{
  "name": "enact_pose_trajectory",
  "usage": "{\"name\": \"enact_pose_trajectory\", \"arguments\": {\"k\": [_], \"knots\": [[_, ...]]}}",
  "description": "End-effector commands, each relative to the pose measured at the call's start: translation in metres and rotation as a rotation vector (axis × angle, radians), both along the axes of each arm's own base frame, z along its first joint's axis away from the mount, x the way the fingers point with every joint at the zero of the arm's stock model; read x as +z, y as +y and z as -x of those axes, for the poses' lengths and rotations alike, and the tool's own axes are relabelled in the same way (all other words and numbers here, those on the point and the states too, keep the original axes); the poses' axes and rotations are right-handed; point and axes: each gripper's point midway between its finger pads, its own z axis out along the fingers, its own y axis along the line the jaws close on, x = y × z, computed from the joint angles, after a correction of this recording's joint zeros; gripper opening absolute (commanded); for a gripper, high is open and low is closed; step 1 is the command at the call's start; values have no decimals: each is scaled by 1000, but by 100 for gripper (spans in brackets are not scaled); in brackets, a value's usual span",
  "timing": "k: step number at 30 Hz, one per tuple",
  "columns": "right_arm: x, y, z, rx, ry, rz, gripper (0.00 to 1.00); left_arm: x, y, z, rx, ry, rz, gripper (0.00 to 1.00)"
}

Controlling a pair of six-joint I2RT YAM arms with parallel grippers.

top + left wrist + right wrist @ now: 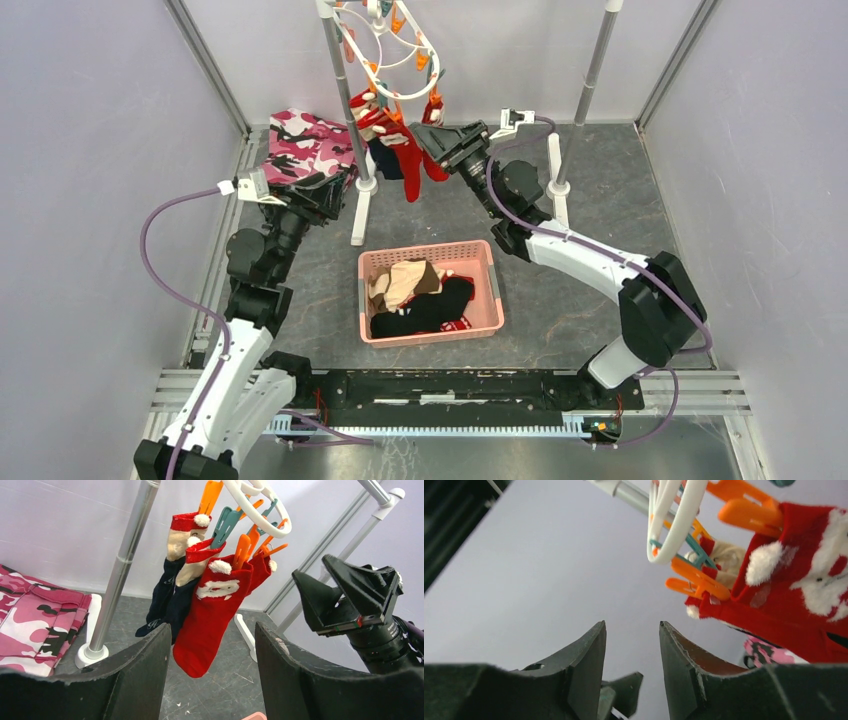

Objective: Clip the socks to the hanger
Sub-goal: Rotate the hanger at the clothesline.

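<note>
Standing on the dark surface (600,180): a grey rack (340,90), then a pink basket (497,290) nearer the arm bases. White hanger (676,520) hangs from the rack's top. Hung socks (210,620), red and navy, are clipped in a tight bunch along its near side. Loose socks (420,300) lie in the basket. Left gripper (212,630): jaws wide apart, empty, near the hung socks, not touching. Right gripper (631,627): jaws partly apart, empty, just below the orange clips (696,577).
</note>
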Motion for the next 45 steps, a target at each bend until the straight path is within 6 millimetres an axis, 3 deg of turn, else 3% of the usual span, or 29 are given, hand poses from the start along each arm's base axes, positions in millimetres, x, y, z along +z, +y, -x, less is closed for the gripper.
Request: {"name": "enact_pose_trajectory", "arguments": {"k": [1, 6, 16, 22, 30, 38, 45], "knots": [[45, -11, -14, -58, 22, -246, 49, 2, 11, 2, 59, -19, -32, 68], [47, 7, -33, -58, 60, -279, 52, -1, 12, 3, 63, -14, -32, 68], [43, 2, -52, -162, 112, -265, 52, -1, 16, 6, 80, -12, -40, 68], [36, 13, -63, -151, 160, -261, 51, -1, 16, 7, 78, -12, -39, 68], [28, 12, -55, -142, 171, -243, 51, 0, 17, 9, 83, -15, -40, 68], [23, 16, -34, -114, 176, -218, 51, 0, 16, 8, 81, -14, -39, 68], [21, 19, -46, -154, 180, -214, 52, 0, 16, 9, 78, -15, -38, 68]]}}
